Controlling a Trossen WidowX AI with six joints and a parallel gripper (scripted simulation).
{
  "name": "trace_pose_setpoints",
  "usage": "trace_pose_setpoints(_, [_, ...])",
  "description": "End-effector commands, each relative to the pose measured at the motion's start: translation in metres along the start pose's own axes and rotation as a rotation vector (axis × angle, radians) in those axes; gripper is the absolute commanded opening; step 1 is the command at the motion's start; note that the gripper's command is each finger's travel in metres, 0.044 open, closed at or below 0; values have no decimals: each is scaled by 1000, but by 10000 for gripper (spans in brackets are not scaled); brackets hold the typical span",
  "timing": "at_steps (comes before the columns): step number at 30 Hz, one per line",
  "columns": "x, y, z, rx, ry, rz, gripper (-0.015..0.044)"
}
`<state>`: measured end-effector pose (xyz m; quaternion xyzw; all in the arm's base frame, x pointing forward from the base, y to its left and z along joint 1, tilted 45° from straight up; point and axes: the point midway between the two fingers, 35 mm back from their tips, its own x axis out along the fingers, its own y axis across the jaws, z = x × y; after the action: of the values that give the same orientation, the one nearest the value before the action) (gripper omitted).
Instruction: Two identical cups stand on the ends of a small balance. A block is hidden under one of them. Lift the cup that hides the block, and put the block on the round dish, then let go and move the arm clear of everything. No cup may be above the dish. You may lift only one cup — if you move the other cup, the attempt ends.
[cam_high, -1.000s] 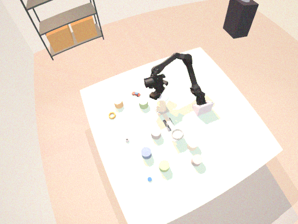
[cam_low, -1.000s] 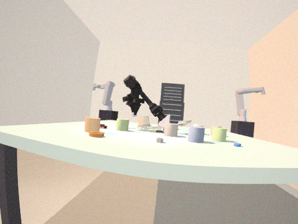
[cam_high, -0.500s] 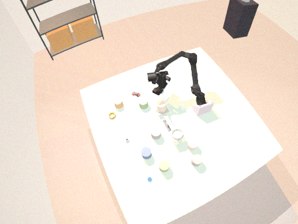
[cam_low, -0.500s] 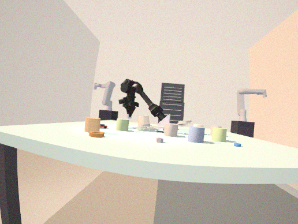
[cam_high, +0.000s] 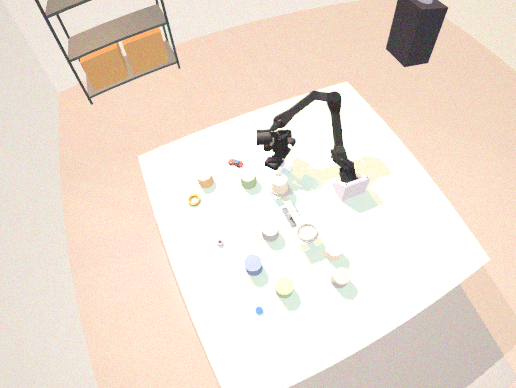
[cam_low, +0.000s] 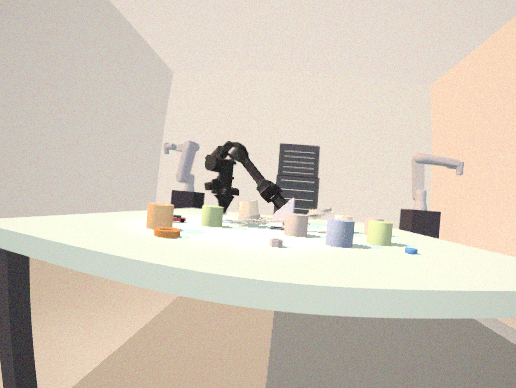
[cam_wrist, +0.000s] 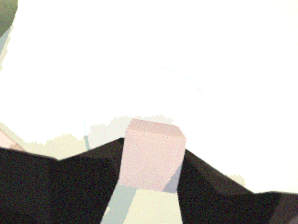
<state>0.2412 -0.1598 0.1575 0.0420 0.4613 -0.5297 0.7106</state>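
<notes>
A pale pink block (cam_wrist: 154, 155) is held clamped in the claw (cam_wrist: 150, 172), low over the white table (cam_high: 410, 240), beside a cup (cam_high: 280, 185).

The pale pink cube block (cam_wrist: 153, 159) sits between the black fingers, above the white desk (cam_high: 400, 240); the round white-rimmed dish (cam_high: 307, 232) lies right below the block.
</notes>
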Motion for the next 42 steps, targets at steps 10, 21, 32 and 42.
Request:
trace_pose_setpoints(10, [16, 2, -1, -5, -1, 6, 0])
trace_pose_setpoints(21, [19, 0, 1, -1, -4, 2, 131])
trace_pose_setpoints(32, [18, 1, 1, 3, -6, 6, 420])
trace_pose_setpoints(42, [-16, 6, 5, 29, -17, 38, 440])
